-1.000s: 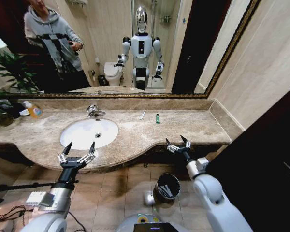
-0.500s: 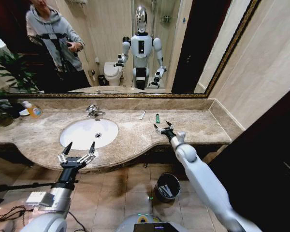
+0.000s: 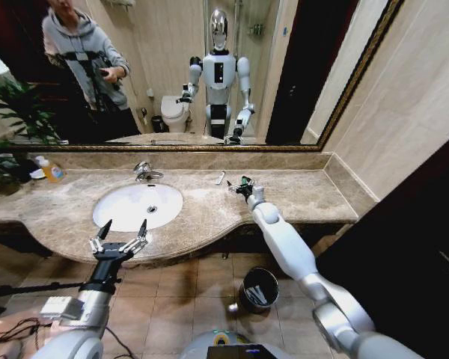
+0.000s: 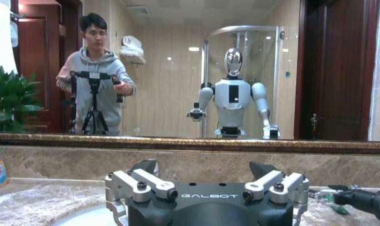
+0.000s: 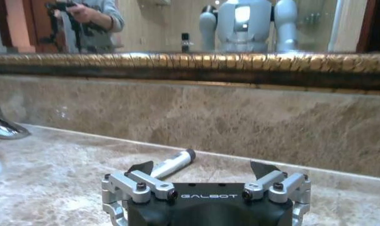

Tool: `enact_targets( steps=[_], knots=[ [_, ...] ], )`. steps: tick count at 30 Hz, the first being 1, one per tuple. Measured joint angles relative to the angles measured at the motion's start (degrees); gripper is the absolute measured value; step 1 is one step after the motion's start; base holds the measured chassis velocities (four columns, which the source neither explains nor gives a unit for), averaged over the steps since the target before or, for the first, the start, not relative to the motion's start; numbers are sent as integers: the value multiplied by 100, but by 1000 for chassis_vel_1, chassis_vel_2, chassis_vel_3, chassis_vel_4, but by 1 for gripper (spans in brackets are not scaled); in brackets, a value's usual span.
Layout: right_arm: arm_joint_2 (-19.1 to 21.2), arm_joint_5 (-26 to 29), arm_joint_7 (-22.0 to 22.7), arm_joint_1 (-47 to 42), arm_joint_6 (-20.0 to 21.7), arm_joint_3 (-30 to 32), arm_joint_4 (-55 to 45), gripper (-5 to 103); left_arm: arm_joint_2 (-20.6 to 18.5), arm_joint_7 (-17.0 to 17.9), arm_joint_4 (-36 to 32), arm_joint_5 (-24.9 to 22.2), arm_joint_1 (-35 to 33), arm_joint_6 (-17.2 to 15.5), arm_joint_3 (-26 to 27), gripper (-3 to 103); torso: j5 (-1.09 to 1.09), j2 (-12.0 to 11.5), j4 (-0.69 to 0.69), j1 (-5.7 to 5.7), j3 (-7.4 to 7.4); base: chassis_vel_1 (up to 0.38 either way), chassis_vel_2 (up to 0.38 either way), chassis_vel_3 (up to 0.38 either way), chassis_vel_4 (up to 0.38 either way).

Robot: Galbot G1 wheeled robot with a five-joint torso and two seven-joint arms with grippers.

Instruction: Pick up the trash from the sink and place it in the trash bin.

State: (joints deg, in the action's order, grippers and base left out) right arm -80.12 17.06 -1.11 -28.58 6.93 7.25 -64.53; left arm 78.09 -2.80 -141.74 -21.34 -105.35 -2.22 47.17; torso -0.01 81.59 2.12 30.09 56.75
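Note:
The oval white sink (image 3: 138,206) sits in the marble counter (image 3: 299,196). To its right lie a slim white stick (image 3: 220,178) and a tiny dark-green bottle (image 3: 245,179). My right gripper (image 3: 239,187) reaches over the counter and hovers open right at the green bottle. In the right wrist view its fingers (image 5: 143,167) are spread and the white stick (image 5: 171,164) lies just beyond them. My left gripper (image 3: 120,233) hangs open well above counter height, by the sink's near edge. The black trash bin (image 3: 259,288) stands on the floor under the right arm.
A chrome faucet (image 3: 144,172) stands behind the basin. A bottle of orange liquid (image 3: 52,170) and a green plant (image 3: 15,112) are at the counter's far left. A gold-framed mirror runs along the back wall. Cables and a tripod leg lie on the floor at lower left.
My right arm has swung forward from in front of the counter edge and stretched over the counter to the green bottle. The left arm has stayed put.

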Motion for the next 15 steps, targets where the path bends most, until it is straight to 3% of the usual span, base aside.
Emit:
enact_targets(
  steps=[11,15],
  knots=[
    [84,-173,173,-152,58,443,275,103,0,0,0,0,0,0,0,100,1,1,-2,-1,-1,0,0,0,0],
    [123,-155,168,-214,64,443,280,94,0,0,0,0,0,0,0,100,1,1,-1,-1,-1,0,0,0,0]
  ],
)
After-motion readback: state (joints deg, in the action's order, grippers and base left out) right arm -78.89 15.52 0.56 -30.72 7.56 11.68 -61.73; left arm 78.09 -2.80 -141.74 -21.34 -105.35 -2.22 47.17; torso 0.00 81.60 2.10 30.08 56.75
